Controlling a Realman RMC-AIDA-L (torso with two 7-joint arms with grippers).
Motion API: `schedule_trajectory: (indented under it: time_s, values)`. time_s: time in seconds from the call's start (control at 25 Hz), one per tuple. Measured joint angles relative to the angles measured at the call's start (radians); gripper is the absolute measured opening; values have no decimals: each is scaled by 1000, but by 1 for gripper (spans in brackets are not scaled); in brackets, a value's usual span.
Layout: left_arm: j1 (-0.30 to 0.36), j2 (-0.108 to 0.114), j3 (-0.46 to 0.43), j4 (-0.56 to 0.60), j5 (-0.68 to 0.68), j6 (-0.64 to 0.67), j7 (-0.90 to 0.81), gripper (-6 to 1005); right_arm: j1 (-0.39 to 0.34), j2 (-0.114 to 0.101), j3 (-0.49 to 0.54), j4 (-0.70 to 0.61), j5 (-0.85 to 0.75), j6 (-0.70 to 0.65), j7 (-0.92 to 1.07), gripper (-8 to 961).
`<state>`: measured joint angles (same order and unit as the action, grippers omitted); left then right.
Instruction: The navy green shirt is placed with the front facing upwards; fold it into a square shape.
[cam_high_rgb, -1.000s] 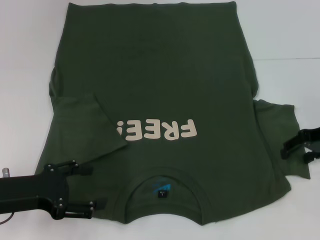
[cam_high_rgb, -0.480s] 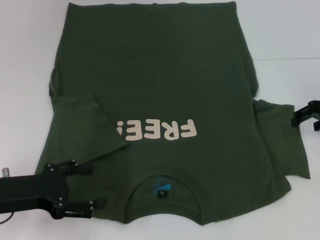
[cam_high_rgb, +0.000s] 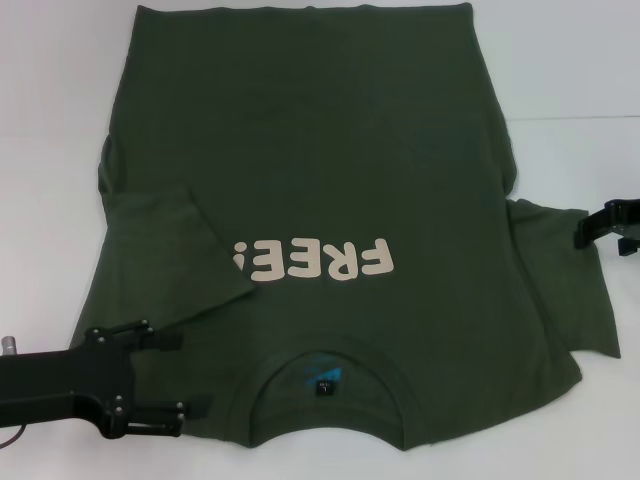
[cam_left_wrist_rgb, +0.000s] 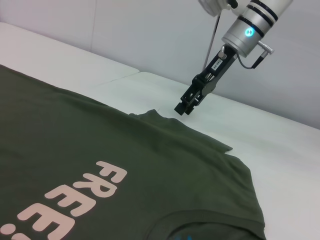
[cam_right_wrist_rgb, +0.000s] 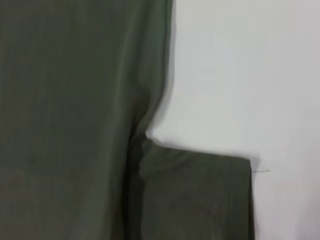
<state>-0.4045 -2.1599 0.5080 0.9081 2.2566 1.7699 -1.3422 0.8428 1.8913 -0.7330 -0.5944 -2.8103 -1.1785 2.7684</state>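
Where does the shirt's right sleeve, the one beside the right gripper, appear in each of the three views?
Head view: the right sleeve lies flat at the picture's right, right gripper at its far corner.
Left wrist view: it lies beneath that gripper.
Right wrist view: it fills the lower middle.
Shared landmark: the armpit notch.

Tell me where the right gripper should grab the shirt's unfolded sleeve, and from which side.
Probably the sleeve's outer hem, from the robot's right. It lies flat, spread past the shirt's body with bare table beside it, and the right gripper hangs just above that corner. The left sleeve is already folded in.
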Motion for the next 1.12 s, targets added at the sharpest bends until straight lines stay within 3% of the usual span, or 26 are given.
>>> schedule_trajectory:
  time_s: [0.4, 1.12]
  values:
    - [3, 0, 3, 0, 0, -8, 0, 950, 4, 19, -30, 24, 0, 44, -8, 694]
    - [-2, 0, 4, -1, 0, -12, 0, 949, 4, 28, -32, 27, -1, 54, -16, 693]
